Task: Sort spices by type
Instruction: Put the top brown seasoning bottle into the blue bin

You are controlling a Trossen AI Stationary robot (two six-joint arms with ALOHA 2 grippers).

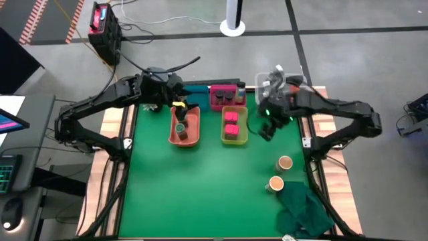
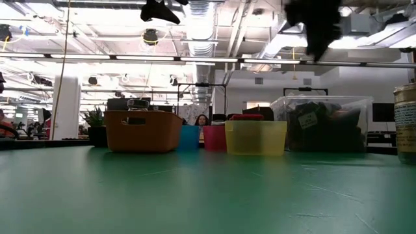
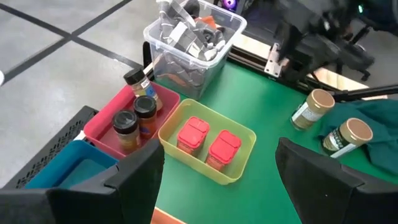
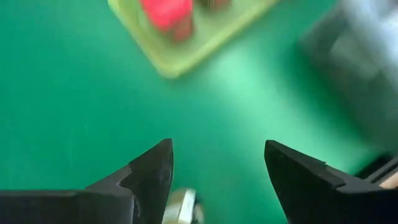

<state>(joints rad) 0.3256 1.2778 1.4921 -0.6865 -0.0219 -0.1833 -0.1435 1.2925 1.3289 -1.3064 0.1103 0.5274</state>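
Two tan-topped jars [image 1: 285, 163] [image 1: 275, 183] stand on the green table near its right edge; the left wrist view shows them too [image 3: 313, 107] [image 3: 348, 137]. Two magenta-pink boxes [image 3: 208, 142] sit in the yellow tray [image 1: 234, 125]. Black bottles [image 3: 135, 121] stand in the pink tray [image 1: 227, 97]. Dark jars [image 1: 181, 128] lie in the orange tray [image 1: 185, 126]. My left gripper [image 1: 177, 107] hangs open above the orange tray's far end. My right gripper [image 1: 267, 127] [image 4: 217, 168] hangs open above bare table just right of the yellow tray.
A blue tray [image 3: 68, 171] sits left of the pink one along the far edge. A clear box of grey clutter [image 3: 193, 37] stands at the far right. A dark green cloth [image 1: 304, 207] lies crumpled at the near right corner, by the jars.
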